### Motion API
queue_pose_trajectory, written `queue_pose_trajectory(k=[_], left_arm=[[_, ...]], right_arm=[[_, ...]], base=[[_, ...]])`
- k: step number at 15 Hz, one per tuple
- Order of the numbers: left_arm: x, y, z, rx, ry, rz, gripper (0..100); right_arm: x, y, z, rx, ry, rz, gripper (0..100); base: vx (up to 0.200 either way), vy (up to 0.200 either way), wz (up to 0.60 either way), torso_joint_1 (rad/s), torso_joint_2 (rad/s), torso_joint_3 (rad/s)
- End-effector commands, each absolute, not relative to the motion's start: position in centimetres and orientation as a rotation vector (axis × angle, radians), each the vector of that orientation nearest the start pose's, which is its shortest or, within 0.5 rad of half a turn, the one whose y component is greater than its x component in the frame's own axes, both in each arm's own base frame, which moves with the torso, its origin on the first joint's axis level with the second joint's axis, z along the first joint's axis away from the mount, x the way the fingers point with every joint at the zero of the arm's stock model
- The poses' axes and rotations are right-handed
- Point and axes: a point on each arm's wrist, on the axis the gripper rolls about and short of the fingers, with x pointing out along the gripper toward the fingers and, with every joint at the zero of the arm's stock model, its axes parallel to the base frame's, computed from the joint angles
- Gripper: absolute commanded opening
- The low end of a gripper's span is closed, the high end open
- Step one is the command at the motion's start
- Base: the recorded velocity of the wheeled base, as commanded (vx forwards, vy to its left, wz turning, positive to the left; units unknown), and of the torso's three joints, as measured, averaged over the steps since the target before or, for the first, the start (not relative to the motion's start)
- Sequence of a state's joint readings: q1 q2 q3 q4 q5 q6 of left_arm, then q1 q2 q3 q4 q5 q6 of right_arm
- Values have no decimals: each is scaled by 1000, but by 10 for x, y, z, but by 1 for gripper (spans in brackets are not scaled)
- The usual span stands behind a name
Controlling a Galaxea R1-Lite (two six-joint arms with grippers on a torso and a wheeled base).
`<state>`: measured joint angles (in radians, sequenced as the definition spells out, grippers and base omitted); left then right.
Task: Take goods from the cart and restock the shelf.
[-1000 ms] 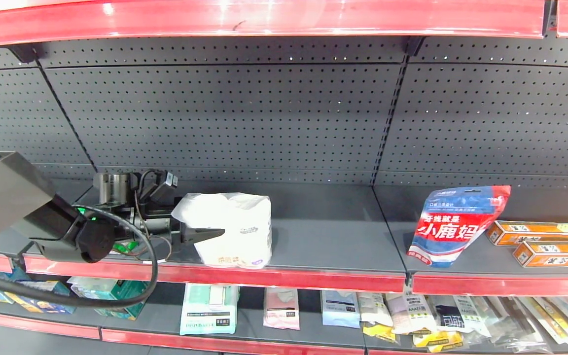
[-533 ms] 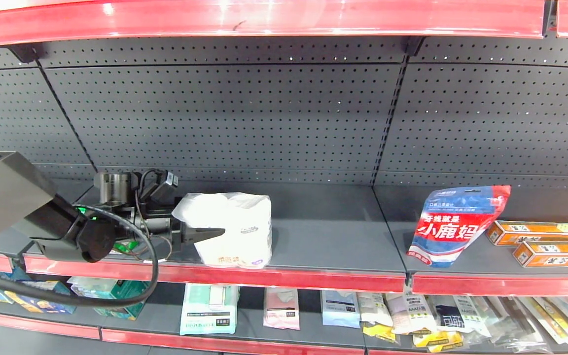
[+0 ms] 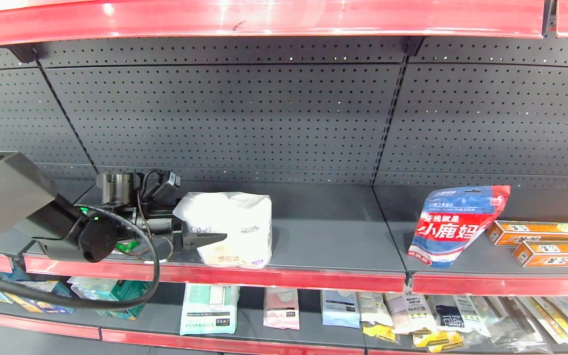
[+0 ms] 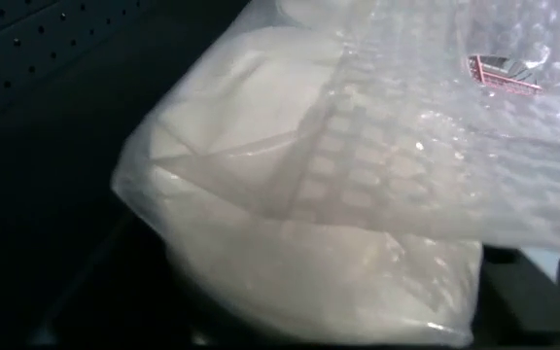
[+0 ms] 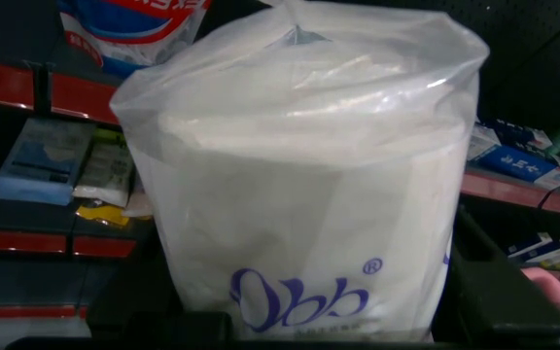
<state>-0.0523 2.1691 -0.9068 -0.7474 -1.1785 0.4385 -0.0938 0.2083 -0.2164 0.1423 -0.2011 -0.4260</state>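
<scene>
1. While the tissue pack stands upright on the grey shelf, close to the red front lip and toward the left end, the left gripper comes in from the left and straddles the pack's left side.
2. Compared with half a second ago, the left arm has stayed in place; whether its jaws have moved apart cannot be told. The jaw in view now sits a touch lower across the front of the pack. Blue print on the wrapper, covered before, now shows just beside the gripper. The pack itself has barely shifted on the shelf.
3. The pack's steady stance suggests it is already set down and the placing step is nearly done. What likely remains is to get the jaws clear of the pack and draw the arm back without dragging the soft wrapper along.
4. Whether the left jaws are pinching the pack or have loosened cannot be told. In the left wrist view, crinkled plastic lies right up against the camera.
5. In the right wrist view, the right gripper has its jaws closed on the base of a second tissue pack. A dark jaw sits on either side, and the pack is held upright in front of the shelving. It is probably next to be shelved.
6. The red-and-blue pouch stands where it did in the shelf's right bay, well apart from the tissue pack. The orange boxes lie just beside it.
</scene>
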Motion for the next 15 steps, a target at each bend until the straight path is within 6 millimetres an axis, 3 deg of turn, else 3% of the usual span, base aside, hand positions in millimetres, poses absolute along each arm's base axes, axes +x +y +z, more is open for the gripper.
queue_pose_trajectory(k=[1,5,10,15], left_arm=[[369,-40,64,88,182,-1264,100],[367,-35,77,107,150,-1251,100],[357,-27,122,71,115,-1216,100],[360,-21,150,24,11,-1177,100]], right_arm=[[-19,-3,125,-430,199,-260,0],[-19,-3,125,-430,199,-260,0],[-18,-3,118,-431,216,-252,0],[-16,-3,112,-432,240,-238,0]], base=[[0,0,0,0,0,0],[0,0,0,0,0,0],[0,0,0,0,0,0],[0,0,0,0,0,0]])
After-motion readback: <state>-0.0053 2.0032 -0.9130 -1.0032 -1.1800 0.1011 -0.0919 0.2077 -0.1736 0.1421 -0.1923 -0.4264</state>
